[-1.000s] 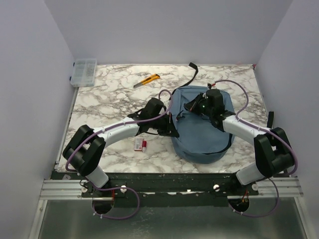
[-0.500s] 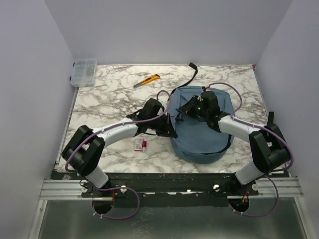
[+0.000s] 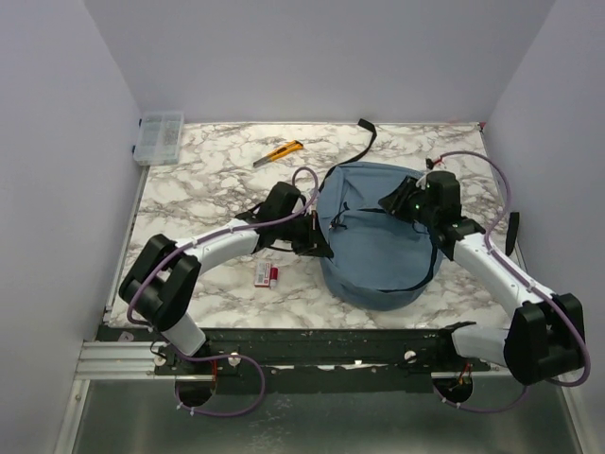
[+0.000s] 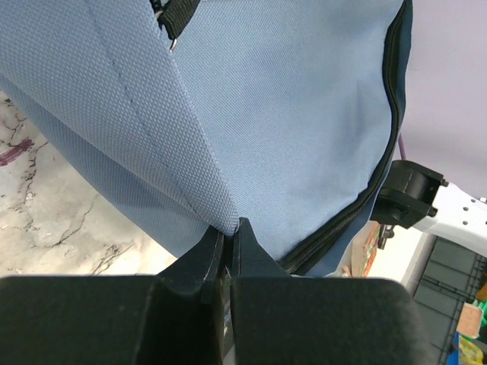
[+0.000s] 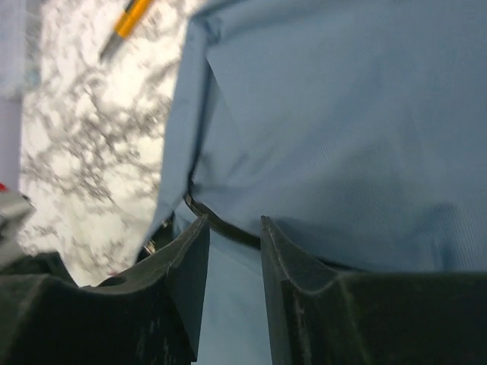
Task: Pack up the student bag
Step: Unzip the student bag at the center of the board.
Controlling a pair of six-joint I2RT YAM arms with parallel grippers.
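Dusty-blue fabric fills centre frame: the student bag (image 3: 378, 251) sits on the marble table (image 3: 208, 189), its left-of-frame flank pinched by the clenched left gripper (image 4: 228, 237), the right gripper (image 5: 232, 228) parted and empty over it. Packing seems barely begun; a yellow knife (image 3: 279, 152) and red box (image 3: 266, 274) lie outside.

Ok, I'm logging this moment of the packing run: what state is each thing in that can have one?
student bag: lying on the table, one fold pinched; zip unclear.
left pincer: shut on the bag's fabric.
right pincer: open, holding nothing, over the bag.
utility knife: lying flat; blade unclear.
clear box: lid looks shut.
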